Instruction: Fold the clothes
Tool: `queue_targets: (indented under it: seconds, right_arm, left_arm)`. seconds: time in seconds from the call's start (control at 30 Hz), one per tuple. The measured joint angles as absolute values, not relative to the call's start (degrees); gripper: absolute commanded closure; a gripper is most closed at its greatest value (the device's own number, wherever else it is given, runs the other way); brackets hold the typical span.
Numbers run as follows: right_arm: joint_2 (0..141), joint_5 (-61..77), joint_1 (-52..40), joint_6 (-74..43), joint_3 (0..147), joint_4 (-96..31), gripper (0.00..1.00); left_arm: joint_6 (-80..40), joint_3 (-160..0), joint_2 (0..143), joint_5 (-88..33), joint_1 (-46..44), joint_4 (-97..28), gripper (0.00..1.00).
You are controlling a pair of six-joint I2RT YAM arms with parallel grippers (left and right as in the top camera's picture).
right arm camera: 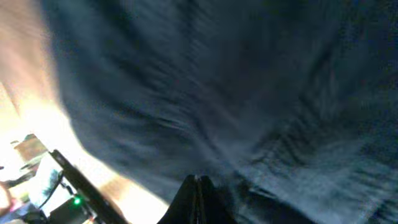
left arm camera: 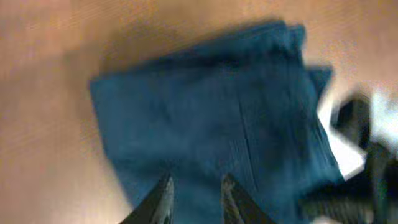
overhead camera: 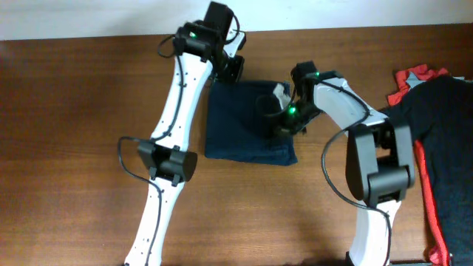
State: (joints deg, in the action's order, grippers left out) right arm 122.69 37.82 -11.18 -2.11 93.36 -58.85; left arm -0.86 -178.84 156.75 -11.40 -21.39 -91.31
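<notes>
Though blurred in both wrist views, plainly folded into a rough square: dark navy-blue fabric shorts (overhead camera: 244, 129), lying on the brown wooden counter (overhead camera: 74, 111) near its middle, between the two arms. Edges fairly even, with a small raised fold on the far right part.

Over the far left corner of that square, left tool (overhead camera: 233, 69). From the left wrist, black fingers (left arm camera: 163, 200) parted with a clear gap between them, nothing held, blue cloth below and ahead.

On the right half of the shorts, right tool (overhead camera: 285, 122), pointing down into the fabric. From the right wrist, tips pressed together into one dark point, closed, wrinkled navy cloth filling nearly the whole view. Cannot tell whether any fabric is pinched between them.

At the right edge of the counter, well apart from the shorts: black shirt (overhead camera: 443, 140) spread over a red garment (overhead camera: 414, 77).
</notes>
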Motion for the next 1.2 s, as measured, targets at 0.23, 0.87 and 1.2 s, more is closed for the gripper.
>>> queue_targets:
  seconds: [0.23, 0.87, 1.2]
  right_arm:
    - [120.4, 33.8, -11.2, -0.4, 95.6, -51.0, 0.96]
    - [129.9, 17.6, -11.2, -2.5, 95.9, -33.3, 0.96]
    - [130.3, 18.5, -11.4, -4.7, 96.4, -32.7, 0.79]
  left_arm:
    - [-0.9, -175.5, 153.6, -15.9, -21.3, -96.5, 0.68]
    - [2.2, -148.7, 153.6, -22.2, -21.2, -96.6, 0.93]
    - [3.0, -146.4, 145.0, -20.2, -21.2, -96.6, 0.91]
